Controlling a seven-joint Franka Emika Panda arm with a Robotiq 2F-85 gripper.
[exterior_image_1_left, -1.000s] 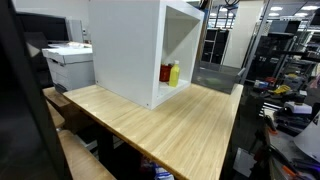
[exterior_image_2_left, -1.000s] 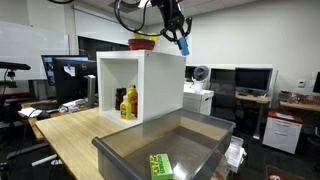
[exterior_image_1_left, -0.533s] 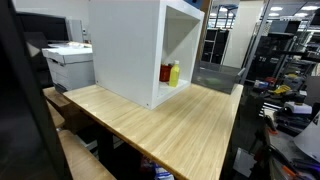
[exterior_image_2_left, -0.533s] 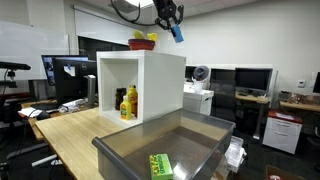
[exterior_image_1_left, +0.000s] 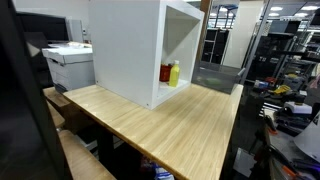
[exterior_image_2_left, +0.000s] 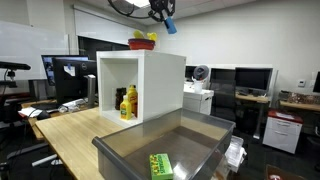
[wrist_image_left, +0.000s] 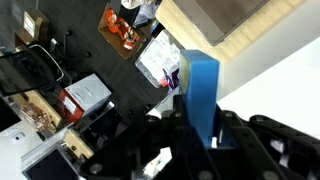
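1. The claw (exterior_image_2_left: 164, 14) is up high, well above the table, and it is pinching a blue block (exterior_image_2_left: 170, 26). The jaws are pressed onto its flat sides.
2. The wrist view shows the grip close up. The block stands straight out between the two dark fingers, with most of its length sticking past the tips. Squeezing the broad faces looks like the steady way to hold it, with little chance of it twisting.
3. In an exterior view the block hangs tilted below the claw, in the air and touching nothing.
4. Well below it is the white box (exterior_image_2_left: 160, 85), open at the front and standing on the wooden table (exterior_image_1_left: 170, 125).
5. On the box's roof is a bowl (exterior_image_2_left: 143, 42) of red and yellow things, to the side of the claw and apart from it. The box's roof is the nearest thing that could be bumped on a straight drop.
6. Inside the box, bottles (exterior_image_2_left: 128, 103), yellow and red, are standing near the open front.
7. Nearest the camera is a grey bin (exterior_image_2_left: 205, 135) with a green packet (exterior_image_2_left: 159, 165) lying flat on its bottom.
8. A lidded storage box (exterior_image_1_left: 68, 62) sits behind the table, and desks and monitors fill the room beyond, all well away from the arm.
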